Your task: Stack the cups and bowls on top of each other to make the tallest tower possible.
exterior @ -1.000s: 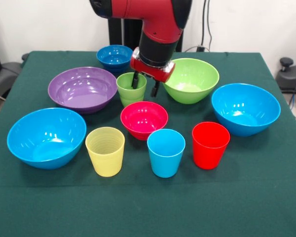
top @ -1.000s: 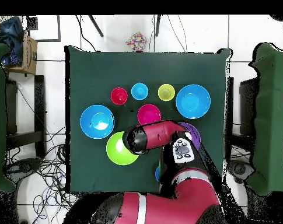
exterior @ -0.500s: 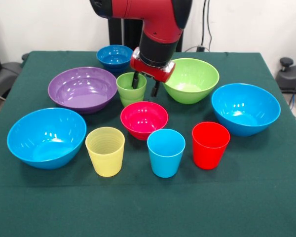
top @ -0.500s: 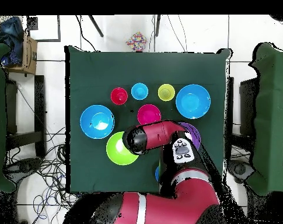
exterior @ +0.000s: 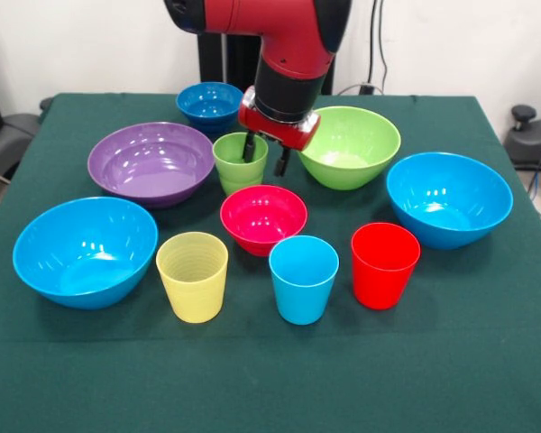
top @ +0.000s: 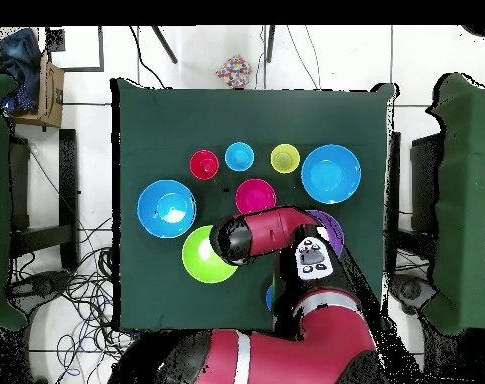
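My gripper (exterior: 266, 155) hangs open over two stacked green cups (exterior: 237, 164), one finger inside them and the other outside their right wall. The pink-red bowl (exterior: 263, 216) sits just in front, the lime-green bowl (exterior: 349, 144) to the right, the purple bowl (exterior: 151, 162) to the left and the dark blue bowl (exterior: 209, 104) behind. The front row holds the yellow cup (exterior: 192, 275), light blue cup (exterior: 303, 278) and red cup (exterior: 384, 264). Light blue bowls stand at the left (exterior: 85, 250) and right (exterior: 448, 198). Every piece but the green cups stands singly. In the overhead view the arm (top: 271, 235) hides the gripper and green cups.
A dark green cloth (exterior: 487, 361) covers the table to its edges. Overhead, the lime-green bowl (top: 204, 256) and pink-red bowl (top: 255, 195) flank the arm; only a sliver of the purple bowl (top: 333, 228) shows. Cables lie on the floor (top: 81, 270) beside the table.
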Robot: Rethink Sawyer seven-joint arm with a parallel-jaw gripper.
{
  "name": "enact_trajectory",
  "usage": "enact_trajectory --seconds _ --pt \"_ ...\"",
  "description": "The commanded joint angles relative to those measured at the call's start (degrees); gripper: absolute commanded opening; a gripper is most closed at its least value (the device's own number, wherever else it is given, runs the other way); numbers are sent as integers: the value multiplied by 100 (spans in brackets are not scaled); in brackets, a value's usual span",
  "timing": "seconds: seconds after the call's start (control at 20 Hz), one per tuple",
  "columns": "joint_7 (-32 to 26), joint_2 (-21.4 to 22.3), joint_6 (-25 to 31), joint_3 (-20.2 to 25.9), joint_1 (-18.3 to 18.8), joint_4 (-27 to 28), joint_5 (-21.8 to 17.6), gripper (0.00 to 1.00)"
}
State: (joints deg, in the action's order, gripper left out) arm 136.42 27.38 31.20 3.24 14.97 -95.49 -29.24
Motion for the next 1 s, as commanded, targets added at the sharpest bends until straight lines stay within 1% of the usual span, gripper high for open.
enact_trajectory --seconds 0.05,0.15,0.3,0.4,0.45,0.5,0.7,0.8,0.85,1.0 --pt "22 42 -294 173 -155 163 -151 0" --pt "53 41 -149 116 -212 188 -128 0" --pt "23 31 -180 154 -182 207 -97 0" --pt "-18 27 22 174 -167 195 2 0" --pt "31 22 -38 187 -150 171 45 0" --pt "146 -19 -280 138 -194 257 -16 0" --pt "123 -38 -347 217 -121 199 43 0" --pt "187 -39 -478 175 -157 212 -1 0" --pt "134 -33 -383 198 -136 212 22 0" --pt "154 -20 -441 173 -149 191 -3 0"
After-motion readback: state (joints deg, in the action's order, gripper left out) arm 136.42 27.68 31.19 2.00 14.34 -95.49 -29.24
